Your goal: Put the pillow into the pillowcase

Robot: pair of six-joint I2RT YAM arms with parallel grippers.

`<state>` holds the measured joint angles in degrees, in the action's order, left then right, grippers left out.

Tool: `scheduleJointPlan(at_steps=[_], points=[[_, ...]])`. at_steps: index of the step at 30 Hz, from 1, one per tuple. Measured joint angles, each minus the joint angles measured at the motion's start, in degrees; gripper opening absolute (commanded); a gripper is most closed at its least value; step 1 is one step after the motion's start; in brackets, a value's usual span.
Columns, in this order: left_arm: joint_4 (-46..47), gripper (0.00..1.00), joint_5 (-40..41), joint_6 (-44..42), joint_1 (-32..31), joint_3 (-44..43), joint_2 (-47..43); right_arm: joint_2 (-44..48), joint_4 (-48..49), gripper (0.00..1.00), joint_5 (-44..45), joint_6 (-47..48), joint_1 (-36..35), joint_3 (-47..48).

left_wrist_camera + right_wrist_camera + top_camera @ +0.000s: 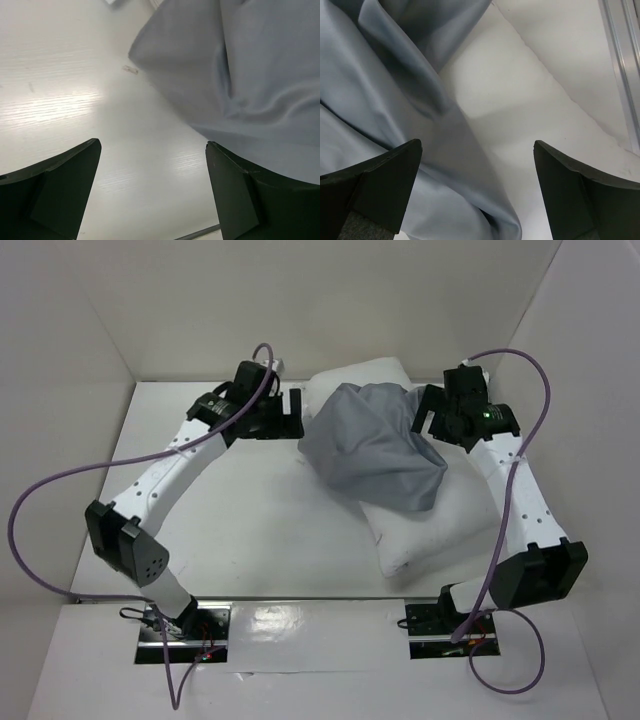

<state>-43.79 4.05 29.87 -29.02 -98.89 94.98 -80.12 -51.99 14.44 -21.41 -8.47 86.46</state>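
White pillow point(430, 525) lies slantwise on the table point(250, 510), right of centre, its near end toward the front edge. Farther back, the crumpled grey pillowcase point(375, 445) is draped over the pillow's far half, on top of it rather than around it. The left gripper point(296, 412) and right gripper point(422, 410) flank the cloth, both with jaws spread wide, grasping nothing.

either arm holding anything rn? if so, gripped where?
Nothing is held. The left gripper and the right gripper both stand open and empty, one at each side of the pillowcase, which lies draped over the pillow.
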Motion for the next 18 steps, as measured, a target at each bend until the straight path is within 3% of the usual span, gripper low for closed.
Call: scheduleJointPlan(at_steps=[7,11,18], points=[[-3.37,0.99,6.05,-1.14,0.0,0.9,-4.83,2.45,0.74,1.0,-0.94,0.52,-0.76,-0.72],[-4.24,0.96,5.86,-0.92,1.31,3.41,-4.87,2.62,1.4,1.0,-1.46,1.29,-5.18,-0.7],[0.39,0.99,-5.14,0.68,7.96,11.39,-4.57,0.0,1.92,1.0,-0.04,1.7,-15.28,-0.59]])
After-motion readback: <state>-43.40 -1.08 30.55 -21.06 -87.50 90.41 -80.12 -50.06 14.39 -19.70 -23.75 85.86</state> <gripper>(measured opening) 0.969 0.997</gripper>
